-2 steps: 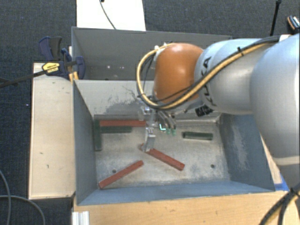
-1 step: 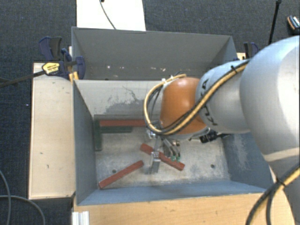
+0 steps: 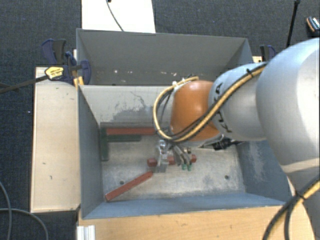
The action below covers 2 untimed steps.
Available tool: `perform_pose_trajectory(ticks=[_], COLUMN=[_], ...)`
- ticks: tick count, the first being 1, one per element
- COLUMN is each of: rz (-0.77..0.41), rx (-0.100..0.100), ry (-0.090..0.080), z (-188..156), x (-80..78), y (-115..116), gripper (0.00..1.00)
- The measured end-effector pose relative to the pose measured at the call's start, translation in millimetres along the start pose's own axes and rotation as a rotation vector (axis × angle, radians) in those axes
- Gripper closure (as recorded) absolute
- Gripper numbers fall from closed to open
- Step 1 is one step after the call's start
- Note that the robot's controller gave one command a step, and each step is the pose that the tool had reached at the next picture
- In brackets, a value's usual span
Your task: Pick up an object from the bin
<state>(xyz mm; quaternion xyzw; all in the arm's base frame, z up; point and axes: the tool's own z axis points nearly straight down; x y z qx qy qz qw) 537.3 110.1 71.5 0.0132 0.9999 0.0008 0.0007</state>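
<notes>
Camera view shows us the pincer [image 3: 163, 160] low at mid-floor of the bin [image 3: 91, 154], just beside a small red block [image 3: 152, 162] and a long reddish stick [image 3: 129, 186]; spread or pinching we cannot tell, so we judge the lifting remains.

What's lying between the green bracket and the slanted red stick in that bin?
Nothing: the camera view shows bare bin floor between the green bracket and the slanted red stick. A small red block lies further right.
</notes>
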Motion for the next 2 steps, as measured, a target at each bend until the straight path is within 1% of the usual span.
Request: perform_pose_trajectory(ticks=[1,2], rz=[-0.028,-0.232], rx=[0.001,0.004], ry=[-0.010,-0.006], z=[-121,-166], x=[-25.0,-15.0], y=[-40,-107], gripper=[1.00,1.00])
